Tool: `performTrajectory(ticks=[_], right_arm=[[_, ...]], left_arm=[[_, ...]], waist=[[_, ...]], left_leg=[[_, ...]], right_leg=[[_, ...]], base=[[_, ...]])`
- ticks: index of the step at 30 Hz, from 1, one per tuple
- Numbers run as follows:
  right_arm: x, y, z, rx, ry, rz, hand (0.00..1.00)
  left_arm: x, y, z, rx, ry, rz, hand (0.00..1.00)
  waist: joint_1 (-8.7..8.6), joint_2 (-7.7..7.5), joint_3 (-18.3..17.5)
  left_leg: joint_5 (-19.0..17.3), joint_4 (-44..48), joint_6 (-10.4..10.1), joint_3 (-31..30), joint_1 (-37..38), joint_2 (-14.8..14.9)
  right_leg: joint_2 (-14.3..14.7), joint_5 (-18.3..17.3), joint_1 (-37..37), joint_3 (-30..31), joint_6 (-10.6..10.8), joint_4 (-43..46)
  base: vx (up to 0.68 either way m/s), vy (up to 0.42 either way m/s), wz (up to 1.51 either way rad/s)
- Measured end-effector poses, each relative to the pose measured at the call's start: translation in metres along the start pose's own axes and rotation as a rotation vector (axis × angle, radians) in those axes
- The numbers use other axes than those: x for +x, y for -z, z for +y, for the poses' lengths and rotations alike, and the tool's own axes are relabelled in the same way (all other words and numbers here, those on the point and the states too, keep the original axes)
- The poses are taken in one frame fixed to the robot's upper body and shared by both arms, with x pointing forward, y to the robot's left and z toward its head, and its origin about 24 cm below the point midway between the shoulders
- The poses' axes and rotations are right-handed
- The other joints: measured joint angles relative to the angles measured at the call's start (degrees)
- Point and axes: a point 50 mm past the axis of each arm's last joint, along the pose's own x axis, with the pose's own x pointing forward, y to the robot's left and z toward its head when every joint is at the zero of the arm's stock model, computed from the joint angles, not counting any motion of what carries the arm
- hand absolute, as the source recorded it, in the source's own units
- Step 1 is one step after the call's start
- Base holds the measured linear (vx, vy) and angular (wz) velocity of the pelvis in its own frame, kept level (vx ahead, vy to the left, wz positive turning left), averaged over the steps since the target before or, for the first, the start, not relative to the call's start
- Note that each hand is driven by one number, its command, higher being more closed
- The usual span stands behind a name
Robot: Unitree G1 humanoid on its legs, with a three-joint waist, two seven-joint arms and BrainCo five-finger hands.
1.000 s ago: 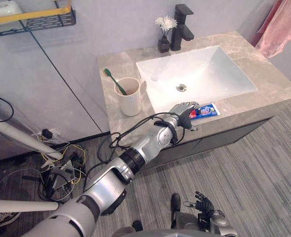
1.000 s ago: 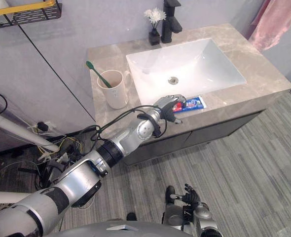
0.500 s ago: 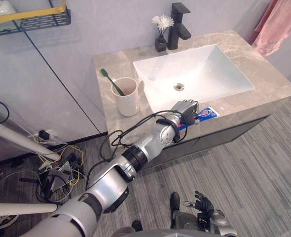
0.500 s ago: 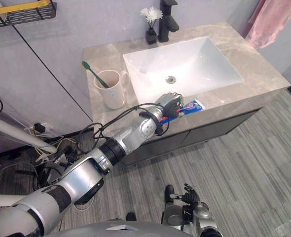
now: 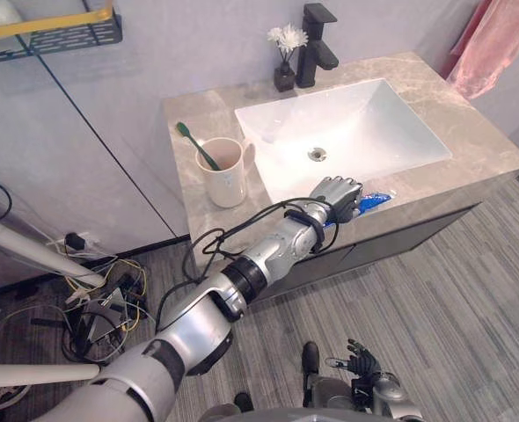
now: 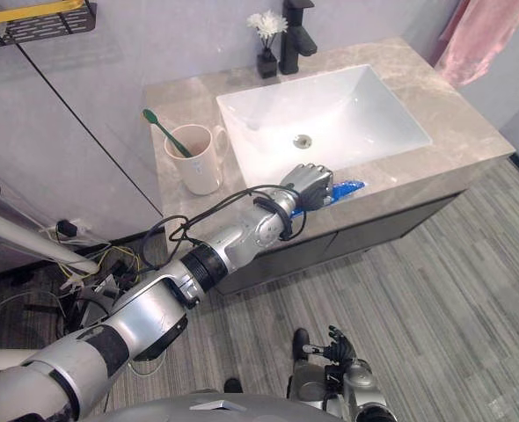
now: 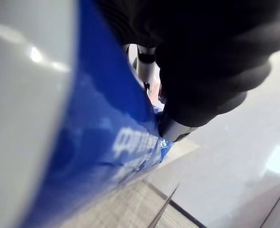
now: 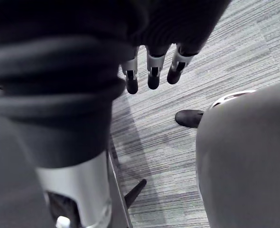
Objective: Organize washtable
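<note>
Both hands: left hand curled round toothpaste tube; right hand relaxed.

- I see a pale grey wall from 10 to 1 o'clock.
- Grey plank floor lies from 3 to 6.
- The marble washtable sits at centre, with a white basin sunk in it.
- A pink towel hangs at 2.
- A wire shelf is at 11.

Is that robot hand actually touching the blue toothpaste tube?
Touching. The left wrist view shows the left robot hand gripping the toothpaste tube, fingertip pressed on it.
</note>
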Motion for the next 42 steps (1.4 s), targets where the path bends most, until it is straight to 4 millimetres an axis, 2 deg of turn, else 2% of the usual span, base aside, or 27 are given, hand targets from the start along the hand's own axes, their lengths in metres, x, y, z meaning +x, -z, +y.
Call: performTrajectory(ticks=[5,10,15,20,25,28,31,34,35,37,40,42], right_arm=[[0.0,-0.001,0.0,-0.001,0.001,-0.006,0.0],[0.0,-0.001,-0.001,0.005,0.006,-0.008,0.0],[-0.001,0.001,-0.003,0.026,0.026,-0.005,0.0],[-0.002,0.004,-0.007,0.046,0.046,0.002,0.0],[-0.006,0.007,-0.011,0.066,0.066,-0.018,0.0],[-0.013,0.008,-0.015,0.069,0.074,-0.056,0.0],[-0.028,0.01,-0.018,0.052,0.038,-0.116,0.0],[-0.052,0.012,-0.013,0.081,-0.051,-0.193,0.0],[-0.064,0.009,-0.008,0.088,-0.103,-0.238,0.0],[-0.073,0.002,-0.005,0.131,-0.152,-0.292,0.0],[-0.096,-0.029,-0.001,0.216,-0.256,-0.469,0.0],[-0.113,-0.063,0.0,0.278,-0.346,-0.639,0.0]], left_arm=[[-0.001,0.0,0.0,0.011,0.0,-0.012,1.0],[-0.005,0.005,0.01,0.036,-0.026,-0.022,1.0],[-0.009,0.007,0.035,0.048,-0.126,-0.046,1.0],[-0.009,-0.002,0.051,0.05,-0.213,-0.094,1.0],[-0.012,0.01,0.071,0.065,-0.297,-0.063,1.0],[-0.016,0.018,0.078,0.082,-0.321,-0.044,1.0],[-0.021,0.022,0.09,0.097,-0.367,-0.038,1.0],[-0.025,0.031,0.105,0.103,-0.423,-0.005,1.0],[-0.026,0.031,0.107,0.104,-0.429,-0.002,1.0],[-0.027,0.03,0.109,0.108,-0.435,-0.009,1.0],[-0.028,0.024,0.114,0.113,-0.456,-0.037,1.0],[-0.029,0.018,0.118,0.113,-0.474,-0.062,1.0]], waist=[[-0.24,0.01,0.0],[-0.28,0.05,0.0],[-0.11,0.15,0.1],[0.4,0.24,0.0],[1.16,0.28,0.0],[1.21,0.28,0.0],[1.33,0.19,-0.1],[1.11,0.12,-0.2],[0.57,0.11,-0.2],[0.13,0.0,-0.2],[-0.44,-0.63,-0.6],[-0.17,-1.54,-1.3]], left_leg=[[0.0,0.0,0.0,0.1,0.0,0.1],[0.0,0.0,0.0,0.1,0.0,0.1],[0.0,0.0,0.0,0.0,-0.1,0.1],[0.0,0.2,0.0,0.1,-0.7,-0.5],[0.0,0.8,0.1,1.8,-1.0,-1.2],[-0.2,1.3,0.5,2.1,-1.1,-1.4],[-1.0,2.8,1.7,3.8,-2.1,-1.4],[-1.8,3.8,2.4,6.7,-2.7,-1.5],[-2.1,4.1,2.4,7.4,-2.6,-1.4],[-2.2,4.2,2.4,7.9,-2.6,-1.5],[-2.5,4.8,2.7,8.0,-2.7,-1.5],[-2.7,5.5,3.0,8.0,-3.0,-1.3]], right_leg=[[0.1,0.0,0.0,0.1,0.0,0.0],[0.1,0.0,-0.1,0.1,0.0,0.0],[0.0,0.0,-0.2,0.1,0.0,0.0],[-0.3,0.4,-0.9,0.6,0.3,0.1],[-0.8,1.5,-2.0,3.1,0.5,0.3],[-0.9,1.8,-2.1,3.5,0.4,0.3],[-0.7,2.6,-3.2,5.5,0.4,0.3],[-0.3,3.3,-4.9,8.2,0.5,0.4],[-0.1,3.5,-5.0,8.9,0.5,0.4],[-0.1,3.6,-5.2,9.3,0.5,0.4],[-0.1,3.6,-5.1,9.5,0.5,0.4],[0.3,3.7,-5.0,9.3,0.5,0.4]], base=[[0.0,0.0,0.0],[0.0,0.0,0.0],[0.0,0.0,0.0],[0.0,0.01,-0.02],[-0.03,0.028,-0.2],[-0.05,0.012,-0.07],[-0.06,0.023,-0.31],[-0.04,0.019,-0.49],[-0.01,0.01,-0.38],[-0.01,0.009,-0.17],[-0.01,0.007,-0.04],[-0.01,-0.011,0.04]])
